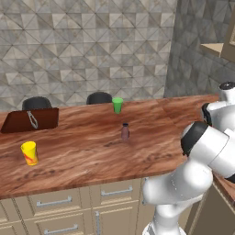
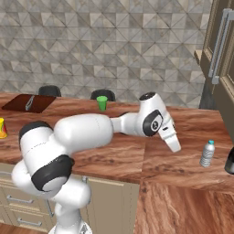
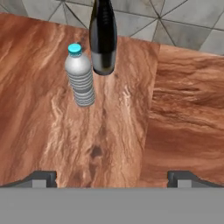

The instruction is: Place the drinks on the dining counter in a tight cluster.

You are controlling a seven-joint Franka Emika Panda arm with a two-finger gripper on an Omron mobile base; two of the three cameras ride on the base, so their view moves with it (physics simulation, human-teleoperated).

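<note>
The long reddish-brown wood-grain worktop (image 1: 92, 156) is carrying all three drinks, but the maroon-brown bottle is standing well apart from the other two. The short maroon-brown bottle (image 1: 125, 131) is standing upright near the middle of the worktop's long stretch, just in front of the small green plastic cup (image 1: 117, 105) that is sitting at the far edge. The clear ribbed water bottle with a pale cap (image 2: 207, 153) is standing upright far off on the right part of the worktop, and the taller dark slim-necked wine bottle (image 2: 230, 161) is standing just to its right, at the picture's edge. In the hand view the water bottle (image 3: 80, 75) and the wine bottle (image 3: 103, 37) are appearing close together without touching, both ahead of the fingertips.

The white arm's two-finger gripper (image 2: 174, 144) is hanging above the worktop, left of the water bottle and apart from it, its jaws spread wide and grasping nothing.

A yellow cup with a red mark (image 1: 30, 153) is sitting near the left end of the worktop. A dark brown cutting board (image 1: 30, 120) with a small utensil on it is lying at the far left. Two dark stool backs (image 1: 98, 97) are showing beyond the far edge.
</note>
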